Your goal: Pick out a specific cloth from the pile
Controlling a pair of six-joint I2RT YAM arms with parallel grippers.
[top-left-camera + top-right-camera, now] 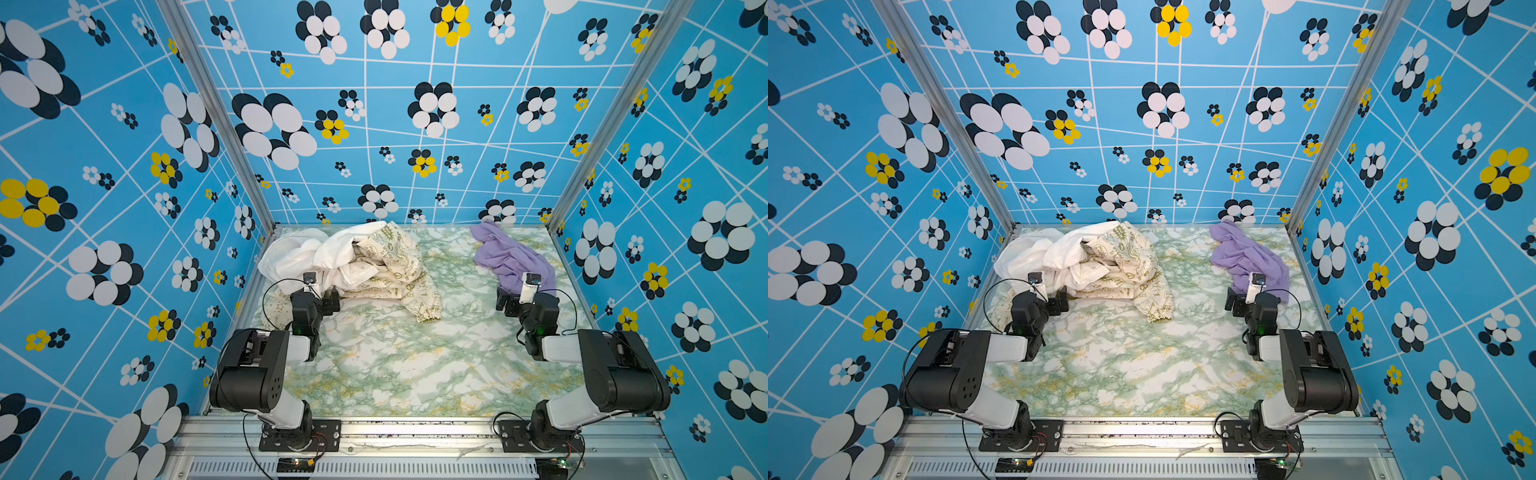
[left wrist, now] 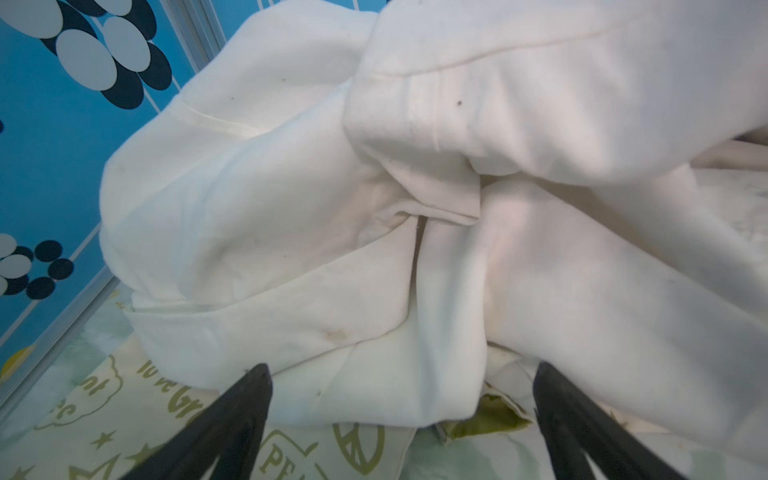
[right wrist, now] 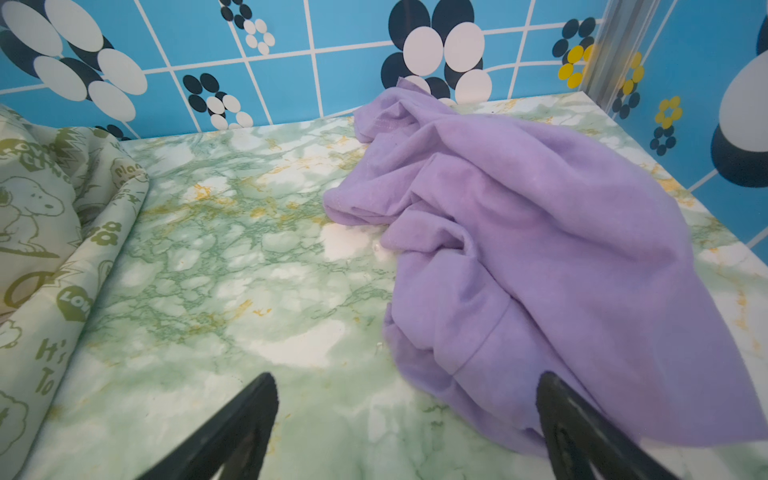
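Note:
The cloth [image 1: 511, 257] [image 1: 1250, 257] is lavender and lies crumpled at the back right of the table, apart from the pile [image 1: 353, 257] [image 1: 1088, 259]. In the right wrist view the cloth [image 3: 540, 249] spreads before my right gripper [image 3: 405, 376], which is open, one finger over the cloth's near edge. The right gripper [image 1: 503, 301] [image 1: 1231, 300] sits low at that edge. My left gripper [image 1: 334, 300] [image 1: 1061, 301] is open at the pile's near side. Its wrist view shows the left gripper [image 2: 401, 368] facing white cloth [image 2: 291, 208], printed cream cloth [image 2: 145, 415] and an olive-green bit [image 2: 486, 419].
The table [image 1: 395, 365] has a green marble pattern. Blue flower-print walls [image 1: 374, 124] close in the back and both sides, with aluminium posts [image 1: 590, 166] at the back corners. A metal rail [image 1: 415, 432] carrying both arm bases runs along the front edge.

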